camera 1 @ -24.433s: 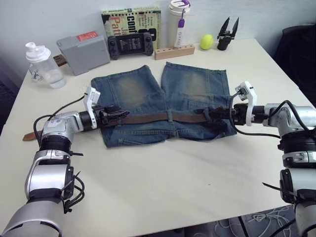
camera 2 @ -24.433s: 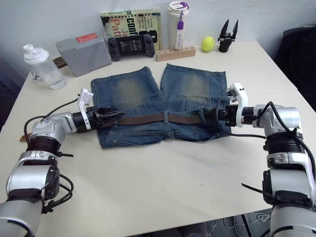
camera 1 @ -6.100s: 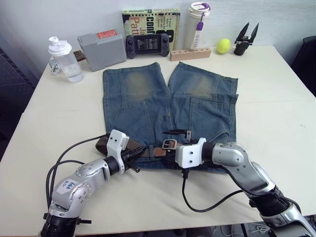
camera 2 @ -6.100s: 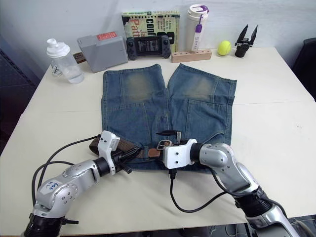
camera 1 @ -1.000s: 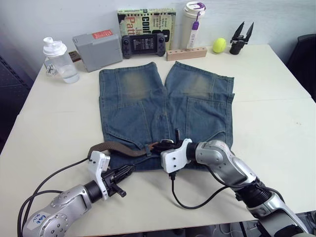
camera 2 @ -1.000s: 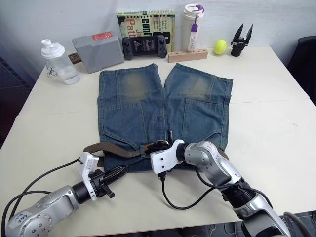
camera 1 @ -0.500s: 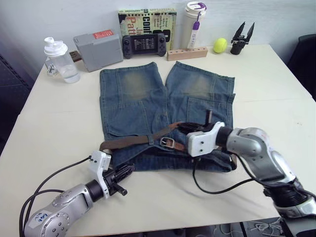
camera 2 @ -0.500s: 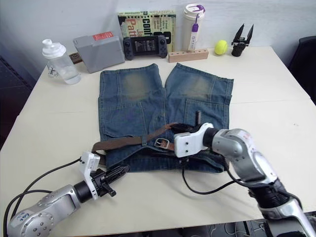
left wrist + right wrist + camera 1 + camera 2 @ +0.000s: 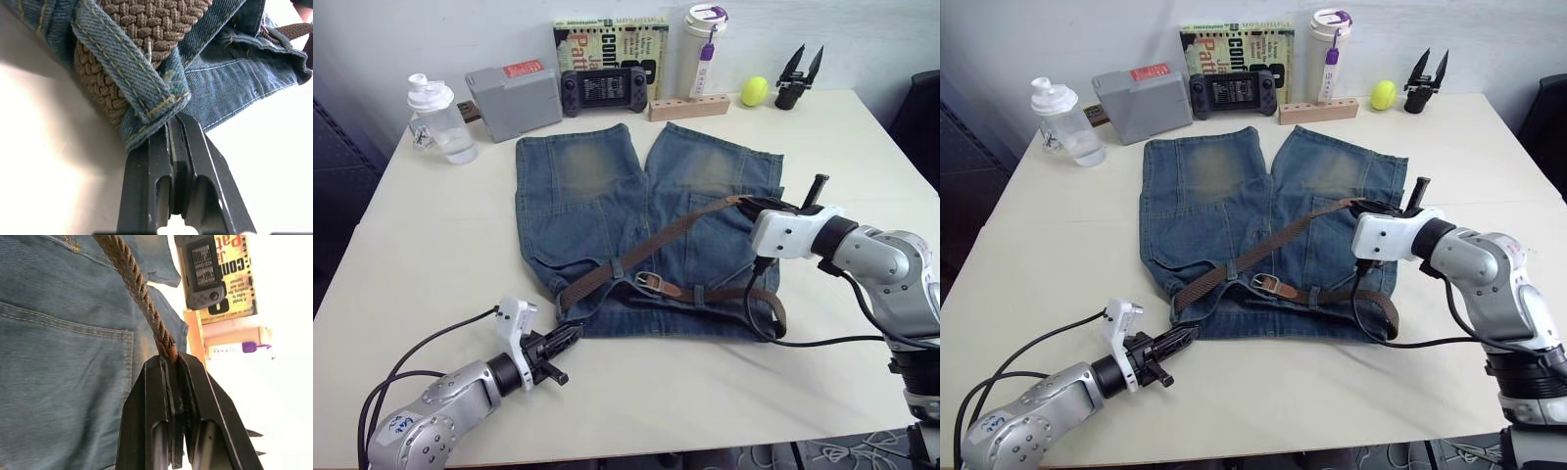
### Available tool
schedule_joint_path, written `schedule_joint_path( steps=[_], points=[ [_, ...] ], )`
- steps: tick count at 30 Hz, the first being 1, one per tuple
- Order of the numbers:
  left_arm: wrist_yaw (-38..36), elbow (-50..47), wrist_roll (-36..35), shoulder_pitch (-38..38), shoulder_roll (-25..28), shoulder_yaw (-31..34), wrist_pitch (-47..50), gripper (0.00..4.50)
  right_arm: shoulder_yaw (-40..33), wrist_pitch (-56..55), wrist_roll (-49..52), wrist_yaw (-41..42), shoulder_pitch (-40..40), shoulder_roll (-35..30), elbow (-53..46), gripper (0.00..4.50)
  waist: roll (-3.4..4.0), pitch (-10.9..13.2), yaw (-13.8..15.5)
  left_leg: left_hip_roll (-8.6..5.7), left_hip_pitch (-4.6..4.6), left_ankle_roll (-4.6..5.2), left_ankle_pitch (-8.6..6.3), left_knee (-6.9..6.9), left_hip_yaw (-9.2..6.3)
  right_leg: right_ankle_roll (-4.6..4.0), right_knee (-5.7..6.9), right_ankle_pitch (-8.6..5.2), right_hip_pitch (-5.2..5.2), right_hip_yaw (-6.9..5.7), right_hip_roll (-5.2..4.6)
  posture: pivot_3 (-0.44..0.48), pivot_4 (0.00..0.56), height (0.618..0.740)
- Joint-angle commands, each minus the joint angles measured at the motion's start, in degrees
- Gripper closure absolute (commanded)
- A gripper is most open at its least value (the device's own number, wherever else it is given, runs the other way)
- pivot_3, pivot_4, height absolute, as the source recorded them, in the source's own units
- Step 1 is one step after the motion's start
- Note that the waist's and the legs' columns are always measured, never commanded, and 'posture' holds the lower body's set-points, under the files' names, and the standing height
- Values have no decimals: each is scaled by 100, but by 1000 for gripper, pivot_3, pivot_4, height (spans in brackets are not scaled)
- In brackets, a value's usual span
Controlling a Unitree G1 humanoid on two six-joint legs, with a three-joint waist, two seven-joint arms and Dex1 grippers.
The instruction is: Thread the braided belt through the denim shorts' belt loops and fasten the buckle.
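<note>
Pinching the braided belt [image 9: 1273,242] tip, the right gripper [image 9: 1363,207] holds it diagonally over the denim shorts [image 9: 1205,186].

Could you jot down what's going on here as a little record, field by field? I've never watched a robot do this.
Cloth: denim shorts lying flat on the table
Belt: braided belt runs slantwise across the shorts, through a belt loop
Buckle: buckle lies near the waistband, unfastened
Right gripper: shut on the belt's end
Left gripper: shut, tips at the waistband edge
Behind: bottle, grey box, yellow ball
</note>
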Motion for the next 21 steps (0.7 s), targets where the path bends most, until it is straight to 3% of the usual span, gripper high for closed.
schedule_joint_path(
  steps=[1, 6, 8, 9, 10, 16, 18, 21],
  points=[
    [-108, 103, 213, 88, 1, -57, -143, 4500, -75, -108, 283, 95, -11, -41, -353, 4475, 0, 0, 8, 0, -1, 0, 0, 2, 0, 0, 0, 0, 0, 0, 0, 0, 150, 726],
    [-715, -324, 49, 167, 321, 99, -371, 4500, 341, -62, 371, 305, 39, 167, -775, 4475, -3, 2, -7, 3, -2, 0, 0, 2, 0, 0, 1, 0, -1, -1, 5, 0, 150, 726],
    [-1048, -567, -485, 202, 550, 492, -330, 4500, 631, 74, 288, 374, -30, 354, -968, 4475, -3, 3, -16, 6, -3, 0, 0, 2, 1, 0, 1, 0, -5, -1, 8, 0, 150, 726],
    [-1156, -628, -703, 203, 623, 639, -312, 3820, 729, 131, 271, 410, -59, 420, -1027, 4500, -5, 5, -22, 7, -6, 0, 0, 1, 2, 0, 1, 0, -8, -1, 8, 0, 150, 726],
    [-1397, -739, -1019, 219, 818, 836, -259, 3583, 870, 175, 167, 426, -124, 506, -1040, 4500, -3, 6, -25, 9, -7, -1, 0, 2, 1, -1, 1, 0, -8, 0, 8, 0, 150, 726],
    [-2039, -826, -2430, -137, 1788, 1752, -116, 898, 1361, 285, -156, 481, -322, 789, -1003, 4500, -1, 12, -6, 8, -16, -1, 0, 15, -12, -1, 1, -1, -7, 1, -3, 0, 150, 726],
    [-1817, -594, -1976, -667, 1962, 1623, -252, 156, 1505, 283, -231, 494, -419, 893, -979, 4500, 0, 12, 1, 6, -15, -1, 0, 18, -14, -1, 3, -1, -6, 1, -2, 0, 150, 726],
    [-1425, -356, -905, -1391, 2027, 1031, -516, 156, 1637, 304, -294, 533, -522, 1017, -997, 4500, 0, 12, -8, -2, -11, -1, 0, 15, -8, -1, 4, -1, -4, -4, 6, 0, 150, 726]
  ],
)
